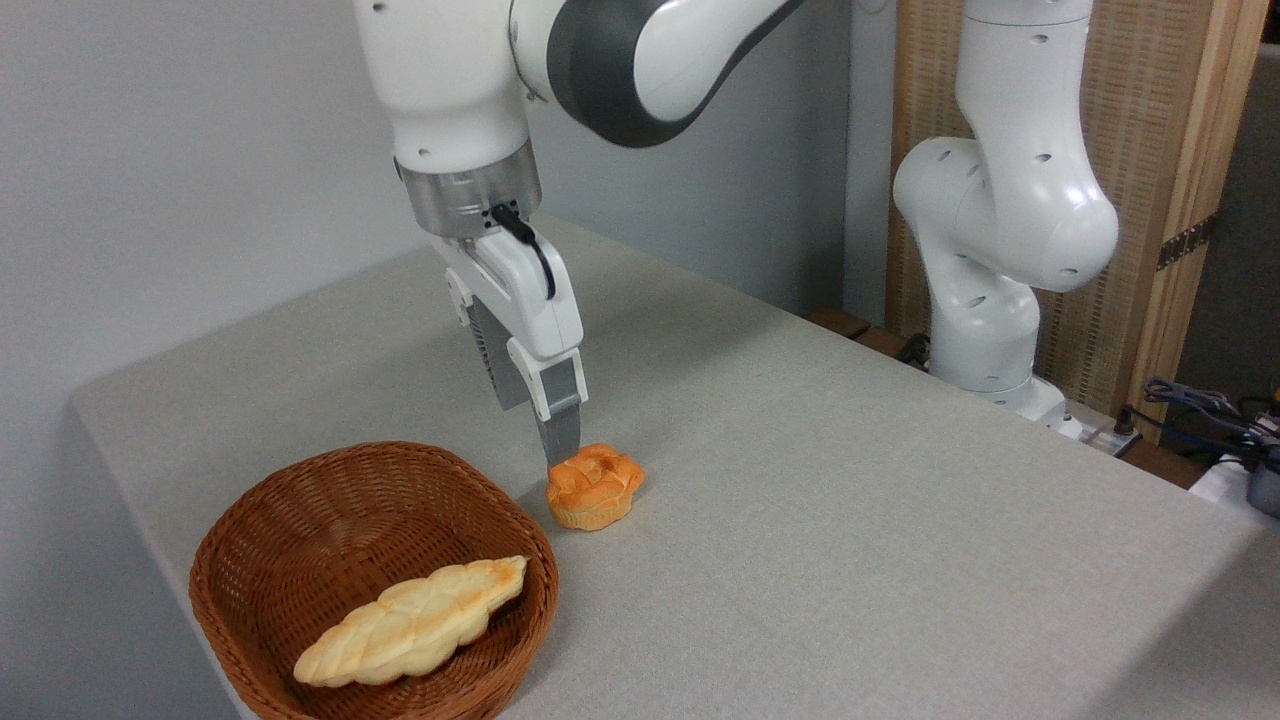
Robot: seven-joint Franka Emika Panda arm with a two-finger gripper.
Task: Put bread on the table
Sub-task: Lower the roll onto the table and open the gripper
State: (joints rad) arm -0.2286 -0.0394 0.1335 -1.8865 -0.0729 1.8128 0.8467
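now a wicker basket (300, 530) at seven o'clock holds a pale braided loaf (410, 625). at its two o'clock the bread (594, 487) sits upright on the table (850, 500). the gripper (562, 442) hangs just above the bun's left edge, released; the fingers are fully open.

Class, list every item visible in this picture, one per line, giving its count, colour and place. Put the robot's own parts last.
bread: one, orange-golden, upright on the table right of the basket
braided loaf: one, pale yellow, inside the basket
basket: one, brown wicker, near the table's front left
table: one, light grey
cables: several, dark, far right, off the table
gripper: one, white and grey, just above the bread's left edge, not gripping it
arm: one, white, base at right
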